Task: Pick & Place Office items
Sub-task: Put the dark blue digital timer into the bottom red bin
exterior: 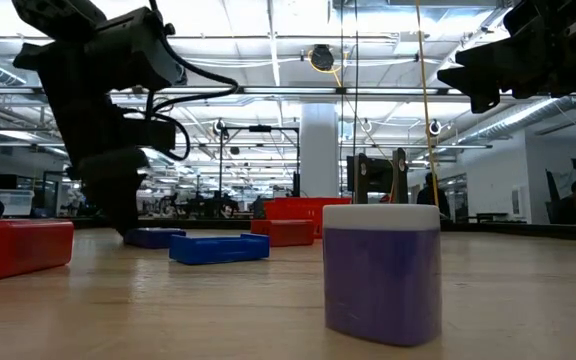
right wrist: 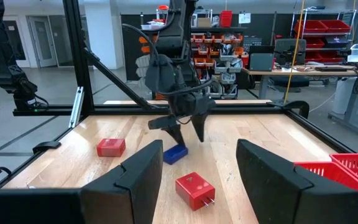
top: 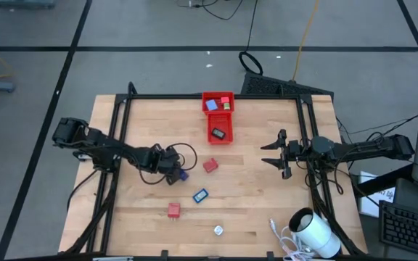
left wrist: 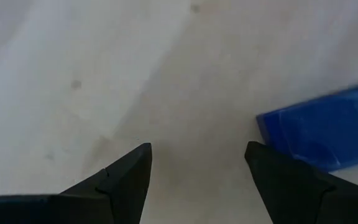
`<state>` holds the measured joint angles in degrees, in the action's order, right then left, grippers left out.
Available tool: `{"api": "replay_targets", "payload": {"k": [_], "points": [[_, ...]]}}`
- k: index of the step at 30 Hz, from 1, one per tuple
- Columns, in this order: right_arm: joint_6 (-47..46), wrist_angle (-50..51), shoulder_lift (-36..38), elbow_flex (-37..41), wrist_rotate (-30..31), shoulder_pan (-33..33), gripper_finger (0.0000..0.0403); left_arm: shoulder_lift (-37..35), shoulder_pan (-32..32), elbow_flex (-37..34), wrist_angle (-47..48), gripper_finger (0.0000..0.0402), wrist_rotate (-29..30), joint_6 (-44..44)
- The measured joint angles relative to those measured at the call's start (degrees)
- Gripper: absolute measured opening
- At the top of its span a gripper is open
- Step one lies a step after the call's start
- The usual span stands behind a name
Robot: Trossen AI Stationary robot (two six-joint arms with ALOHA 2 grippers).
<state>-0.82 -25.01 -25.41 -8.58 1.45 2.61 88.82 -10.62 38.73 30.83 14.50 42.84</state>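
Note:
My left gripper is open and points down at the table, just above the wood. A dark-blue piece lies on the table just outside one fingertip, not between the fingers. Loose on the table are a red piece, a light-blue piece, another red piece and a whitish piece. The red tray holds a blue piece, a red one and a black one. My right gripper is open and empty at the table's right.
A big white cylinder with cable lies at the near right corner. A black frame runs around the table. A red piece lies between the two grippers. In the low view the whitish piece stands close to the camera.

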Motion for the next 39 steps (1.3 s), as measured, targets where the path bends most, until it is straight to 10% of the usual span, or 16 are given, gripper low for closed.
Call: {"api": "replay_targets", "payload": {"k": [23, 39], "points": [[0.02, 0.02, 0.00, 0.00, 0.00, 0.00, 0.0196, 0.17, -2.87, 0.18, -2.23, 0.0271, -7.27, -1.32], [0.02, 0.02, 0.00, 0.00, 0.00, 0.02, 0.0196, -10.90, -2.09, 0.91, -3.62, 0.0271, -5.99, -24.81]]}}
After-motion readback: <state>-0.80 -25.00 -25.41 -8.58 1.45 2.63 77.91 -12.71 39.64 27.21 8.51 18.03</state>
